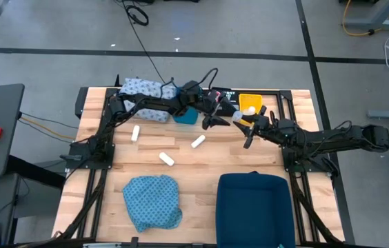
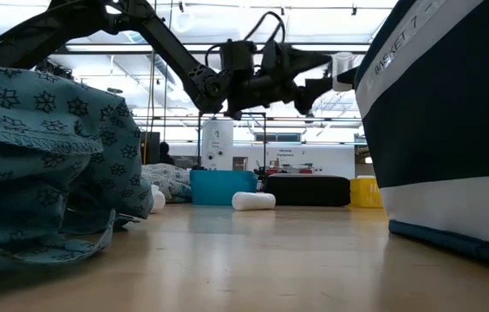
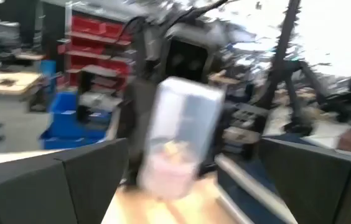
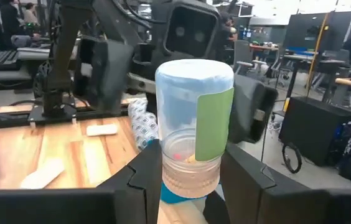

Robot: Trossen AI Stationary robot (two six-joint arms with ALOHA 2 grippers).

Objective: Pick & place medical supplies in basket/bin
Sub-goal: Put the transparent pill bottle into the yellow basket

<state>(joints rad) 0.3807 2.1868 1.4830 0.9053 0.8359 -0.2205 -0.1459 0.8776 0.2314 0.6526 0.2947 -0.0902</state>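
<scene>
A clear vial [image 4: 194,118] with a pale cap and a green label sits in my shut right gripper [image 4: 191,177], above the table's far right part, over the yellow box [image 1: 244,100]. My left gripper [image 1: 216,114] is open and faces the vial [image 3: 182,130]. Its fingers [image 4: 101,68] stop just short of the vial without touching. Three white rolls [image 1: 135,133], [image 1: 198,142], [image 1: 166,159] lie on the wood. The teal cloth [image 1: 153,200] lies at the near edge. The whitish-blue cloth [image 1: 143,89] lies at the far left. My right gripper pinches the vial's lower body [image 4: 191,165] between its two fingers [image 4: 144,180], below the green label. The vial is lifted clear of the table, and its free end sticks up above the fingertips.
A navy basket [image 1: 254,207] stands at the near right edge and fills the right of the low view [image 2: 453,121]. A teal box [image 1: 186,116] and a black box [image 1: 223,95] sit along the far edge beside the yellow box. Bare wood lies mid-table between the rolls and the basket.
</scene>
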